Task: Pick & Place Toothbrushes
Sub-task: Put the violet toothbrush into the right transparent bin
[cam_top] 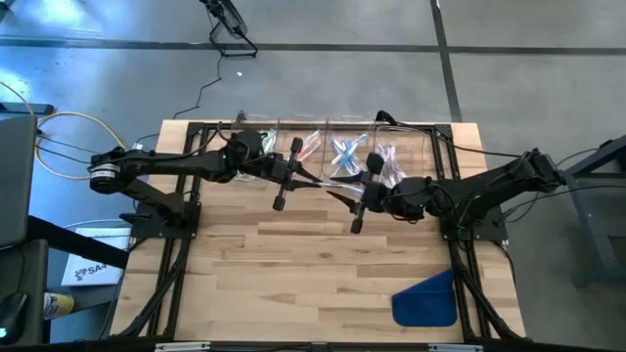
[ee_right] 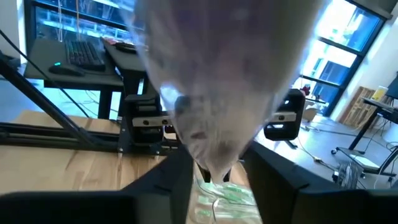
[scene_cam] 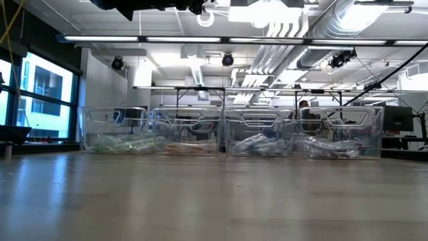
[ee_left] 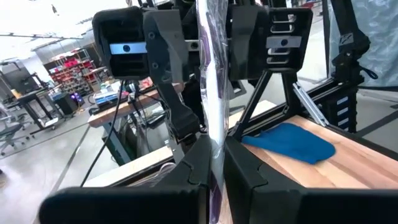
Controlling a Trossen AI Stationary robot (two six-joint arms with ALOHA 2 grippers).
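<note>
My left gripper [ee_left: 214, 163] was pinched tight on a thin clear-wrapped toothbrush [ee_left: 213, 81], held above the wooden table [cam_top: 323, 264] facing my right gripper [ee_right: 214, 171], whose fingers stood partly apart around the wrapper's other end [ee_right: 217, 93].

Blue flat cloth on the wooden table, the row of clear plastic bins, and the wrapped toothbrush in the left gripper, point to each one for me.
Blue flat cloth [cam_top: 425, 299], high view, middle of the cloth.
Clear plastic bins [scene_cam: 188, 134], low view, front wall of the second bin from the left.
Wrapped purple toothbrush [ee_left: 211, 81], left wrist view, mid-length of its clear wrapper.
Left gripper [ee_left: 216, 163], left wrist view, between the fingertips.
</note>
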